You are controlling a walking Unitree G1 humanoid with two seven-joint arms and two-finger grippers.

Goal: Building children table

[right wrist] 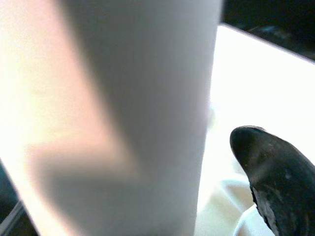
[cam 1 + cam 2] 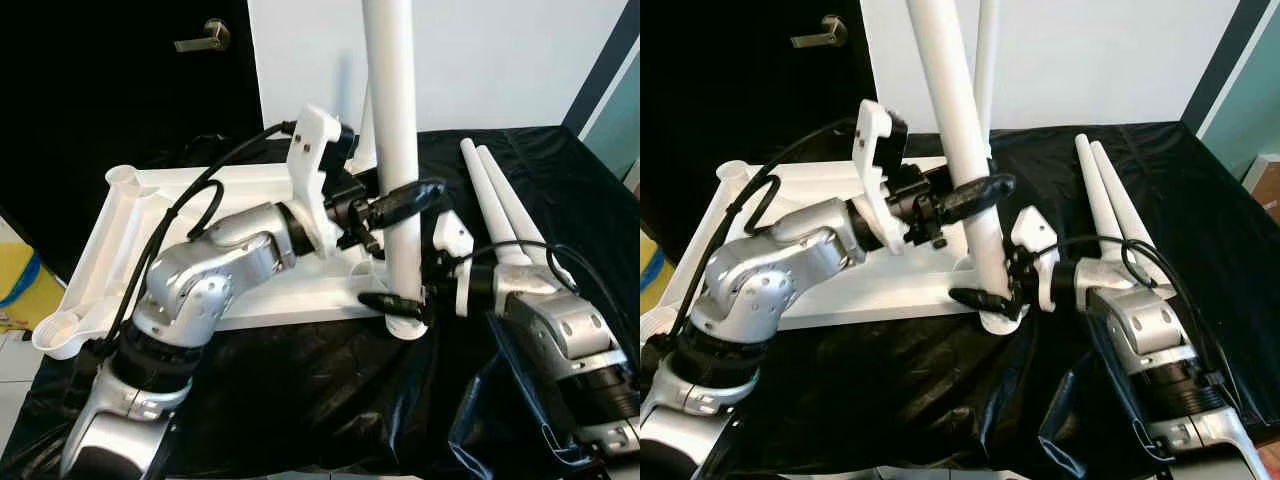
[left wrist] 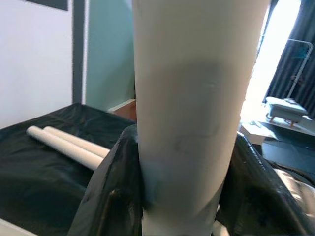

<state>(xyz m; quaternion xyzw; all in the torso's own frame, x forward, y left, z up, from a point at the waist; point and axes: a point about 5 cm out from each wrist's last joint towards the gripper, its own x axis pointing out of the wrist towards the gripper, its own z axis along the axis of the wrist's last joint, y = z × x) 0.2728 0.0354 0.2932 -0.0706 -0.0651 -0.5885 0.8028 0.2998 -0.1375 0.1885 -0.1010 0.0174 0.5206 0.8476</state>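
A white tabletop [image 2: 245, 182] lies upside down on a table draped in black cloth [image 2: 300, 390]. One white leg [image 2: 395, 120] is held upright over its near right corner socket. My left gripper [image 2: 405, 203] is shut on that leg at mid height; the leg [image 3: 192, 123] sits between its black fingers [image 3: 106, 196]. My right gripper [image 2: 403, 300] is open at the same leg just above the socket, with one finger [image 1: 275, 172] beside the leg [image 1: 123, 113]. A second upright leg [image 2: 986, 60] stands behind the first. Two loose legs [image 2: 497, 200] lie side by side on the cloth at the right.
Open corner sockets [image 2: 125, 180] show along the tabletop's left side. A dark door with a lever handle [image 2: 205, 38] is at the back left, and a white wall is behind the table. Yellow and blue items [image 2: 22, 275] lie on the floor at the far left.
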